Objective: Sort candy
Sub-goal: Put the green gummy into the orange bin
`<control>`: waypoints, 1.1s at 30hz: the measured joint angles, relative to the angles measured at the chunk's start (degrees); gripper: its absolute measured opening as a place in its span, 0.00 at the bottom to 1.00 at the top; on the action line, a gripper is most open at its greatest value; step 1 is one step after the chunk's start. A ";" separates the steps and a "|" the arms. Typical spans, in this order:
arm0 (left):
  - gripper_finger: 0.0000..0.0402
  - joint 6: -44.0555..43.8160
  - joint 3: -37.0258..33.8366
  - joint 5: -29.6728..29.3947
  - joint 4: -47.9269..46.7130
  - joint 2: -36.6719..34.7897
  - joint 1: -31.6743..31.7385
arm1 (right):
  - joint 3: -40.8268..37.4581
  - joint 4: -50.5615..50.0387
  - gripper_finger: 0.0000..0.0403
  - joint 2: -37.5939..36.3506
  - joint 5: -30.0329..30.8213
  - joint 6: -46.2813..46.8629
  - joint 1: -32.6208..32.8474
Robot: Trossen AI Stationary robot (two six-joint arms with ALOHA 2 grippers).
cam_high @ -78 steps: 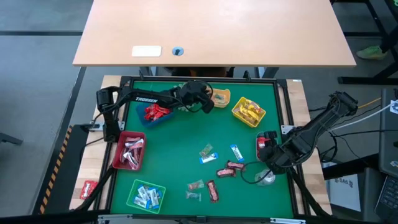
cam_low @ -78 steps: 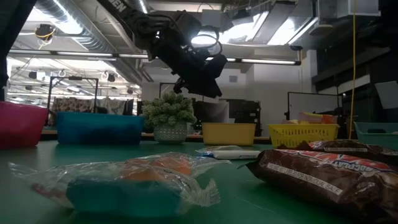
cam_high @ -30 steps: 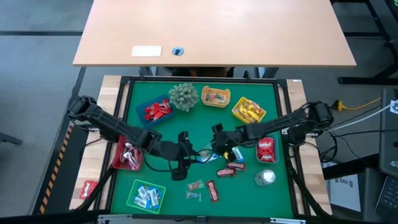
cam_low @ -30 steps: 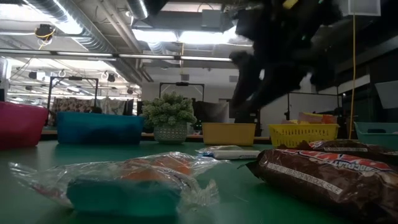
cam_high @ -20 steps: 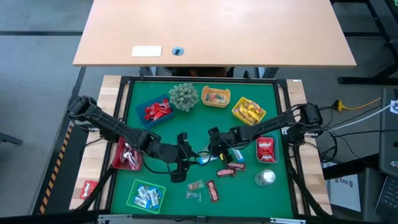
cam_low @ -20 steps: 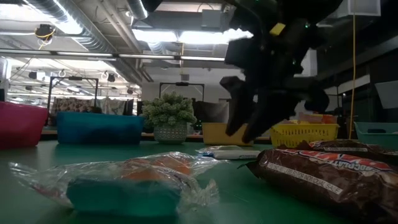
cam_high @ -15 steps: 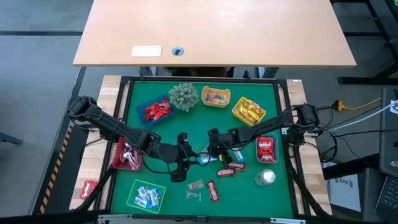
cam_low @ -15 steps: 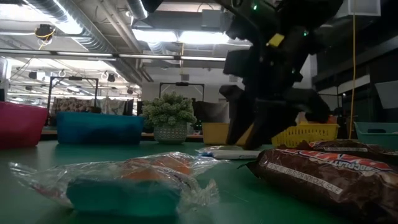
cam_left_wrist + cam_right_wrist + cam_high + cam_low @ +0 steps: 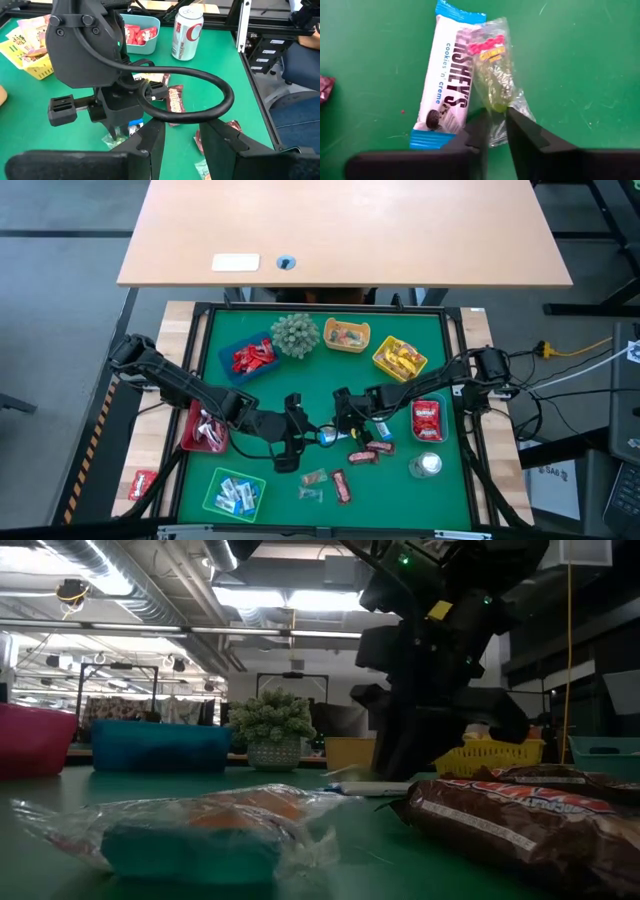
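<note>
High view: the right gripper (image 9: 341, 424) is down at the green worktop (image 9: 300, 385) centre; the left gripper (image 9: 296, 430) sits just at its 9 o'clock. Loose candy (image 9: 340, 486) lies toward 6 o'clock.

Low view: a dark gripper stands on the mat behind a brown bar (image 9: 510, 820).

Left wrist view: the left fingers (image 9: 150, 142) are spread, holding nothing.

Right wrist view: the right fingers (image 9: 522, 135) pinch a clear green sweet packet (image 9: 494, 80) touching a blue-white bar (image 9: 450, 97)

The right claw (image 9: 493, 131) hides the clear candy packet's (image 9: 496, 80) lower end between its fingertips.
</note>
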 joint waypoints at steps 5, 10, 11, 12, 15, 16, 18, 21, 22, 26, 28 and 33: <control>0.27 -0.02 0.00 0.01 -0.04 0.00 -0.26 | -0.07 1.01 0.02 0.11 0.67 -0.02 0.00; 0.27 -0.04 0.00 0.17 -0.11 0.00 -0.31 | 0.31 0.98 0.03 0.20 1.10 -0.03 -0.04; 0.27 -0.04 0.00 0.19 -0.11 0.00 -0.31 | 0.65 0.59 0.03 0.22 1.12 -0.04 -0.04; 0.27 -0.04 0.00 0.21 -0.11 0.00 -0.33 | 1.15 0.14 0.02 0.26 1.14 -0.06 -0.06; 0.27 -0.05 0.00 0.32 -0.13 0.00 -0.35 | 3.53 -2.92 0.01 0.42 1.67 -1.05 -0.15; 0.27 -0.08 0.00 0.32 -0.13 0.00 -0.35 | 4.58 -4.53 0.01 0.42 1.88 -1.83 -0.15; 0.27 -0.09 0.00 0.30 -0.17 0.00 -0.64 | 7.07 -8.35 0.01 0.42 2.96 -3.33 -0.16; 0.27 -0.09 0.00 0.30 -0.26 0.00 -1.06 | 11.20 -15.32 0.01 0.39 2.91 -5.67 -0.91; 0.27 -0.09 0.00 0.30 -0.31 0.00 -1.31 | 12.52 -17.43 0.01 0.36 2.35 -6.13 -1.48; 0.27 -0.09 0.00 0.19 -0.35 0.00 -2.17 | 17.53 -25.36 0.01 0.31 2.63 -7.86 -4.70; 0.27 -0.10 0.00 0.16 -0.35 0.00 -2.52 | 19.56 -28.17 0.01 0.28 2.61 -8.86 -6.84; 0.27 -0.09 0.00 0.12 -0.33 0.00 -3.36 | 23.24 -33.32 0.01 0.26 4.26 -9.31 -13.60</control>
